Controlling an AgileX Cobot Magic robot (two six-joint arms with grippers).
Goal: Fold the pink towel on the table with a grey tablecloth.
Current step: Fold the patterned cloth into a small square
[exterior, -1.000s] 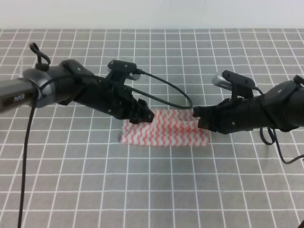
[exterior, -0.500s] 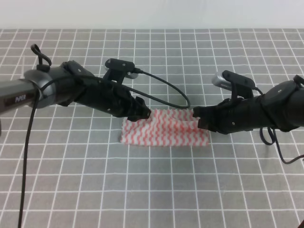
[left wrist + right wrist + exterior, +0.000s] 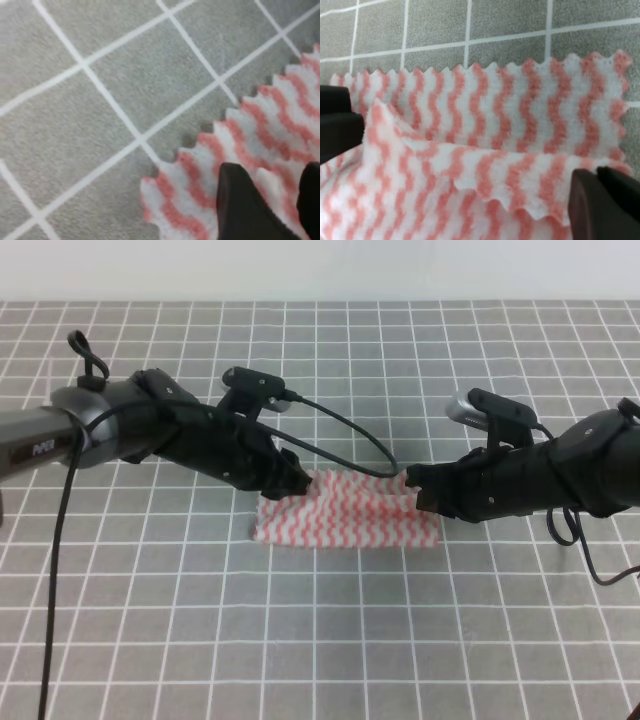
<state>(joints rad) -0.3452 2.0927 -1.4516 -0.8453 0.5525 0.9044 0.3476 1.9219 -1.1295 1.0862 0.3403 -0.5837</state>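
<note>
The pink towel lies partly folded on the table with a grey tablecloth, its zigzag stripes running across a few grid squares. My left gripper hovers at the towel's upper left corner. In the left wrist view its fingers stand apart over the flat towel corner, holding nothing. My right gripper is at the towel's upper right edge. In the right wrist view the right gripper is open, its fingers wide apart over the towel.
A black cable from the left arm loops down onto the towel's top edge near the right gripper. Grey gridded cloth stretches all round the towel. A pale wall bounds the far side.
My left gripper has drawn back a little to the left. The right gripper and the towel have stayed in place.
</note>
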